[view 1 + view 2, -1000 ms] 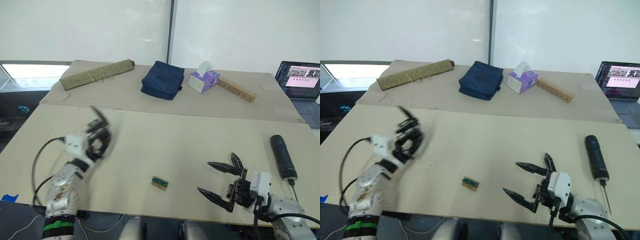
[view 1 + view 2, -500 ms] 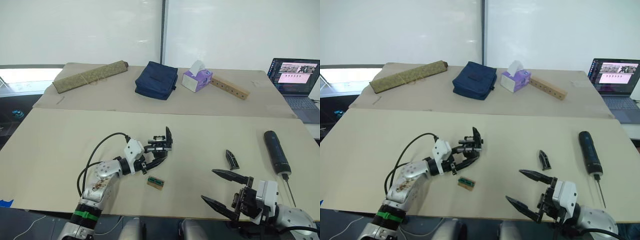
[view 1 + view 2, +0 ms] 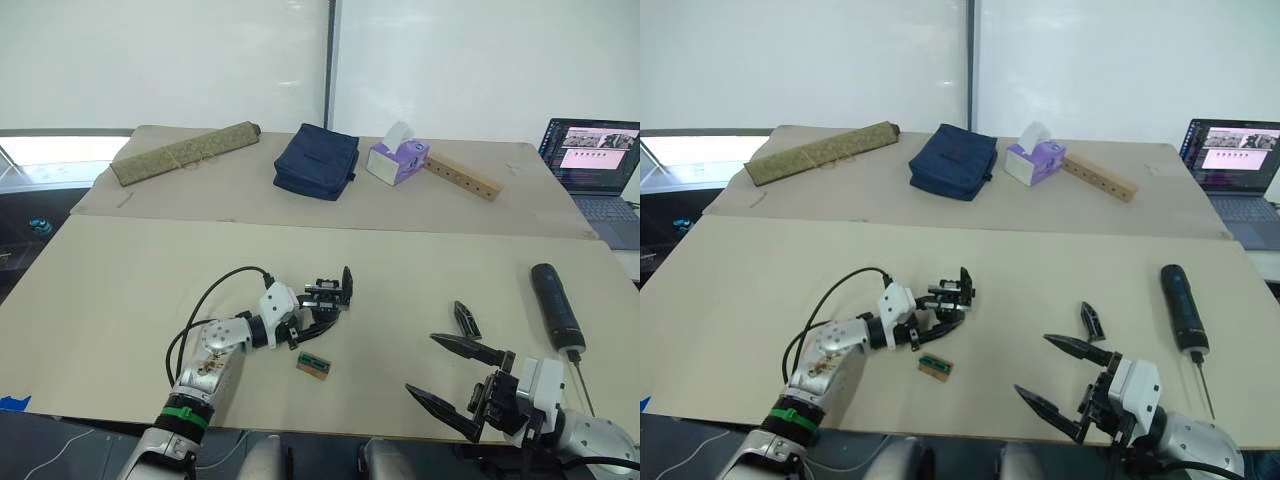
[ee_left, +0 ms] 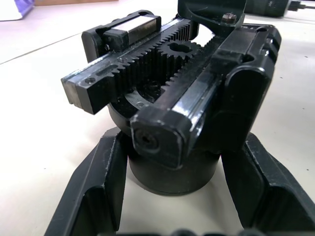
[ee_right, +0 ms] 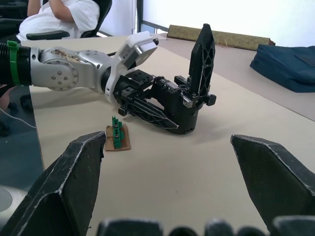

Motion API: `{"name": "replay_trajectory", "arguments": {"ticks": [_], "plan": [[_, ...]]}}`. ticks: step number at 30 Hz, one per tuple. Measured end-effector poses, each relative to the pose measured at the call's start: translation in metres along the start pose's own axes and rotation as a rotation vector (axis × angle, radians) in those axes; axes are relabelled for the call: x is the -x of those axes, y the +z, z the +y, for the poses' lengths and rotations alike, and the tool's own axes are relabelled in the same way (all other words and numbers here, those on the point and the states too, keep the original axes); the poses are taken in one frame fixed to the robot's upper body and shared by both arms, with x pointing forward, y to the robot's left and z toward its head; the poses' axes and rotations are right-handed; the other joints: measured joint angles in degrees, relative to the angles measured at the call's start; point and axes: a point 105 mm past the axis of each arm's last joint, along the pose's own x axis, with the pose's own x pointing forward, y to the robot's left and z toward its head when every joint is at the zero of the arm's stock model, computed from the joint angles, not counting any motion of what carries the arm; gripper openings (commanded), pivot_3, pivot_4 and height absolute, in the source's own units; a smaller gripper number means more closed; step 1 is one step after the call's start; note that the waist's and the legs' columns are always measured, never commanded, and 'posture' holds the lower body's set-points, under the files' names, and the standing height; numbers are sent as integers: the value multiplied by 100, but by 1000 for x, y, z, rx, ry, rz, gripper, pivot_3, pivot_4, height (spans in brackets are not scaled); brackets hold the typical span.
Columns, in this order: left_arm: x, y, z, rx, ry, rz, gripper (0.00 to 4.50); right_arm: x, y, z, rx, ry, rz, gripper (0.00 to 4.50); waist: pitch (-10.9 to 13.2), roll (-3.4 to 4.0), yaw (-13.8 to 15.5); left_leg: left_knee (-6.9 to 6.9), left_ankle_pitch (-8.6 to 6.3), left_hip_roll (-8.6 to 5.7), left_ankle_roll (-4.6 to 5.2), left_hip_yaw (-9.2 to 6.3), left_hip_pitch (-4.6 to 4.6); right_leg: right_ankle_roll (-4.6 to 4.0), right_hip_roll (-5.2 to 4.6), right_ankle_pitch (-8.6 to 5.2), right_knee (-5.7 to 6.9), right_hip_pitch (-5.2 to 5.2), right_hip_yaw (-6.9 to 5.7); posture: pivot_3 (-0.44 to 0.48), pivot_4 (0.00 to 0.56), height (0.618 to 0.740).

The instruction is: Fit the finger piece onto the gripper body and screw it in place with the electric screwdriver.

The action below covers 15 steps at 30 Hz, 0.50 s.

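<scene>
The gripper body (image 3: pixel 330 298) is a black block with toothed racks (image 4: pixel 147 69) and one pointed finger standing up on it (image 5: pixel 202 56). Its round base rests on the table's middle. My left gripper (image 3: pixel 318 312) is shut on that base, one finger (image 4: pixel 98 182) on each side. The loose finger piece (image 3: pixel 464 318) lies flat to the right, between the body and the electric screwdriver (image 3: pixel 553 305), which lies near the right edge. My right gripper (image 3: pixel 421 364) hovers open and empty at the near edge, just short of the finger piece.
A tiny tan block with a green top (image 3: pixel 314 366) lies in front of the gripper body. On the far table sit a rolled mat (image 3: pixel 185 152), a navy bag (image 3: pixel 316 161), a tissue box (image 3: pixel 397 160) and a wooden bar (image 3: pixel 462 177). A laptop (image 3: pixel 595 160) stands at far right.
My left arm swung from raised at the far left down to the table's middle, carrying the gripper body. My right gripper drew back a little from the finger piece, staying open.
</scene>
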Motion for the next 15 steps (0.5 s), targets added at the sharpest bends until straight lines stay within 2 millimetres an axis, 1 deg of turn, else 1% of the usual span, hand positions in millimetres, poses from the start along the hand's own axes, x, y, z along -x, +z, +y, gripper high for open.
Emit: {"name": "replay_trajectory", "arguments": {"ticks": [1, 2, 3, 4, 7, 10, 15], "plan": [[1, -1, 0, 5, -5, 0, 3307, 0, 0, 0, 0, 0, 0, 4500, -4, 7, 0, 0, 0, 0, 0, 0, 2, 0, 0, 0, 0, 1, 0, 0, 150, 740], [2, -1, 1, 9, -10, 3, 3686, -1, 1, 0, 0, 0, 0, 4500, -7, 12, -6, 0, 0, 0, 0, 1, 4, 0, 0, 0, 1, 2, 0, 0, 150, 740], [3, -1, 1, 11, -16, 2, 4184, -1, 0, 0, -2, -2, 1, 4500, -8, 14, -14, -1, 0, 1, 0, 2, 5, 0, 2, 0, 2, 2, 1, 0, 150, 740], [3, -1, 2, 12, -20, 2, 4444, -1, 0, -1, -5, -4, 3, 4500, -9, 15, -18, -1, 0, 1, 0, 2, 5, 0, 5, 0, 2, 2, 1, 0, 150, 740], [6, -2, 3, 9, -46, 15, 4444, -1, 0, -1, -5, -8, 3, 4500, -9, 15, -22, -1, 0, 1, 0, 1, 5, -1, 11, 0, 2, 1, 2, 0, 150, 740], [12, -3, 8, 16, -66, 24, 4444, -1, 1, -2, -3, -10, 2, 4500, -9, 15, -23, -1, 0, 1, 0, 1, 5, -1, 14, 0, 3, 1, 2, 0, 150, 740], [24, -5, 24, 24, -165, 85, 4444, -2, 1, -3, 2, -8, 1, 4500, -9, 15, -18, 1, 0, -1, 0, 2, 4, -2, 19, -1, 2, 0, 2, 0, 150, 740]]}}
